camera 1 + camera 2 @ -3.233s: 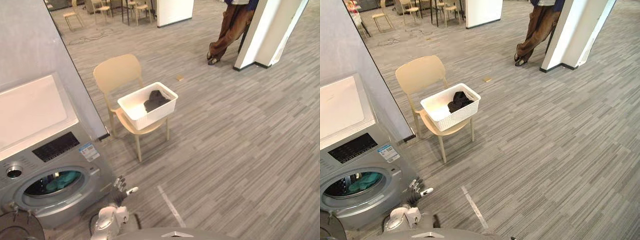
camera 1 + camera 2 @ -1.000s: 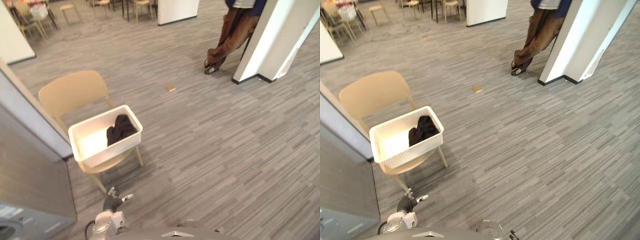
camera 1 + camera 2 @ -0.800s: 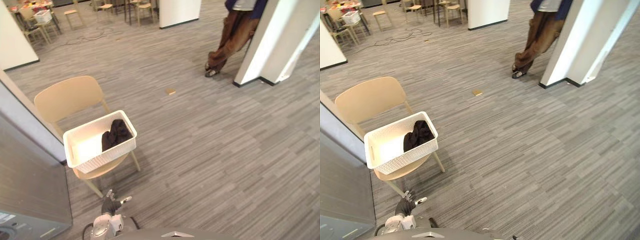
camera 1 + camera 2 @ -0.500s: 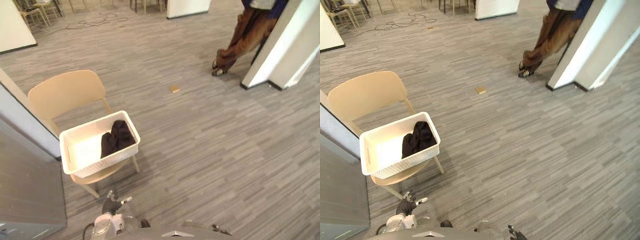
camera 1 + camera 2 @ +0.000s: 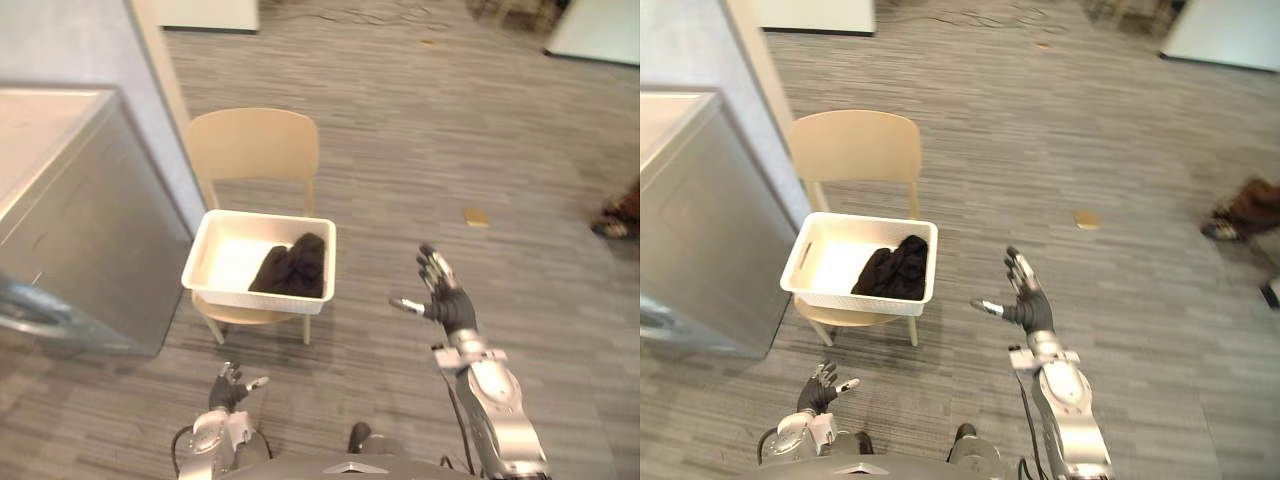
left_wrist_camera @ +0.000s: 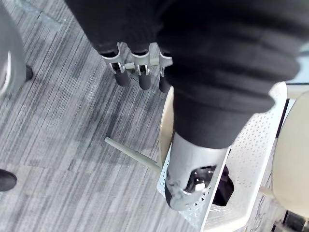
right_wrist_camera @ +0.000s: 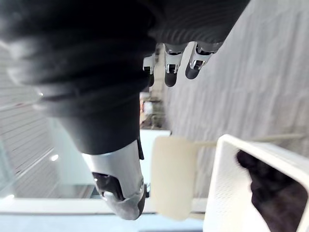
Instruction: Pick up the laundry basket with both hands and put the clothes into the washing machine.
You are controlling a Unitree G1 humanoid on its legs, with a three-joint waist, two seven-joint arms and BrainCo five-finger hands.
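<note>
The white basket (image 5: 252,298) sits on a beige chair (image 5: 253,146) just beside the washer (image 5: 80,230), with dark clothes (image 5: 290,268) heaped in its right half. The right hand (image 5: 447,300) is raised right of the basket, clear of it, fingers spread and empty. The left hand (image 5: 226,388) hangs low before the chair, fingers loosely open, touching nothing.

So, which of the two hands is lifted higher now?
The right hand: it is up with straight, spread fingers, right of the white basket. The left hand is low, near the front legs of the chair.
</note>
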